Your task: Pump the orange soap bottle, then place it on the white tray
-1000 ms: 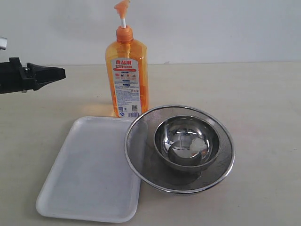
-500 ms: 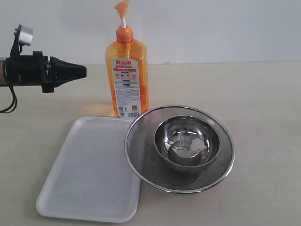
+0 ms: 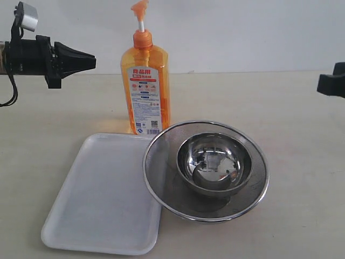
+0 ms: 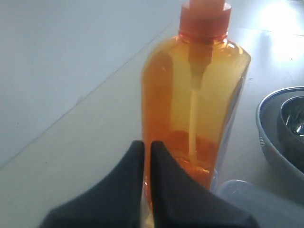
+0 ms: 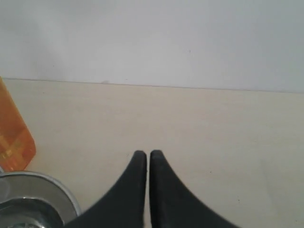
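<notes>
Standing upright on the surface, the orange soap bottle lies just ahead of the left pincer. That pincer's jaws are pressed together on nothing, level with the bottle's shoulder and clear of it. The right pincer, likewise closed and empty, sits well apart, with the bottle off to one side. The white tray lies below and ahead of the left pincer, its far rim just beside the bottle's base. A mesh strainer holding a steel bowl overlaps its edge.

Liquid fills only the lower part, so the bottle is probably light but tall and tip-prone. The smooth plastic walls look slick and slightly yielding. The raised pump head calls for a straight downward press. For carrying, grip across the narrow body near mid-height, not the thin stem.
</notes>
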`<action>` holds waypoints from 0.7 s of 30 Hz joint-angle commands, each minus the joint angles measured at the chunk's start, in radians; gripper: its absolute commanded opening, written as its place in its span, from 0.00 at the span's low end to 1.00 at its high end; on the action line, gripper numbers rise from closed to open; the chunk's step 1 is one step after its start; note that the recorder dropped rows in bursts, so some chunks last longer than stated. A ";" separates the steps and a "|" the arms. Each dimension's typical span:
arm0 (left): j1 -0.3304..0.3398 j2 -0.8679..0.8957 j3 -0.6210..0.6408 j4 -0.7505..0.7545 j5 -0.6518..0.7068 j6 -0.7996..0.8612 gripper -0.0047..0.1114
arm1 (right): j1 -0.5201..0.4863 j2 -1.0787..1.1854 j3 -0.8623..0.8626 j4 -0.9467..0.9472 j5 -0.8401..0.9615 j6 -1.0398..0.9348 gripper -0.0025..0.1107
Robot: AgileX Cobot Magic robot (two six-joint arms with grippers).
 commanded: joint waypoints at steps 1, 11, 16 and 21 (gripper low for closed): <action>-0.020 0.007 -0.007 0.013 -0.006 0.003 0.16 | 0.002 0.096 -0.082 -0.007 -0.006 -0.017 0.02; -0.034 0.007 -0.007 -0.039 -0.008 -0.125 0.91 | 0.002 0.168 -0.152 -0.023 0.001 -0.018 0.02; -0.035 0.009 -0.007 -0.026 -0.067 -0.125 0.92 | 0.002 0.173 -0.152 -0.023 0.034 -0.040 0.02; -0.035 0.009 -0.007 -0.053 -0.067 -0.074 0.92 | 0.002 0.196 -0.152 -0.033 -0.007 -0.100 0.02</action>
